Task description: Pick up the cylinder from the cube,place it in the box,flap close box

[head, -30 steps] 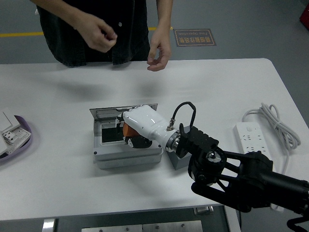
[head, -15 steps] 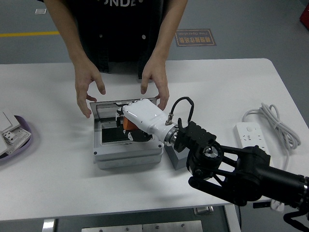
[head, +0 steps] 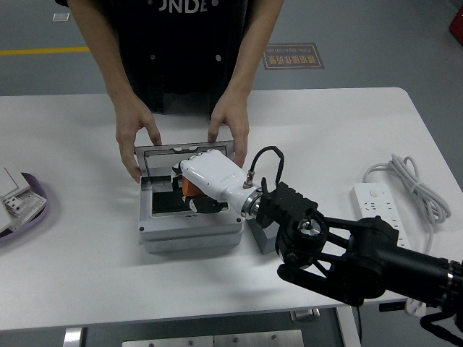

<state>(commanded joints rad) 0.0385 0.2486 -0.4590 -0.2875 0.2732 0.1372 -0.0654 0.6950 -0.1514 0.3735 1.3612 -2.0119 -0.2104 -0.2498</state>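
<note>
My right hand, white with a black arm behind it, reaches from the lower right into the open grey box. Its fingers are curled around an orange cylinder held inside the box. The grey cube stands just right of the box, mostly hidden by my wrist. A person at the far side holds the box's clear-windowed lid by both corners, one hand on the left and one hand on the right, tilting it up. My left arm does not show.
A white power strip with a coiled cable lies at the right. A purple tray with white parts sits at the left edge. The table's near edge runs along the bottom.
The person's hands came down from chest height to the box and took hold of the lid, raising it. My right hand with the cylinder shifted slightly farther into the box.
</note>
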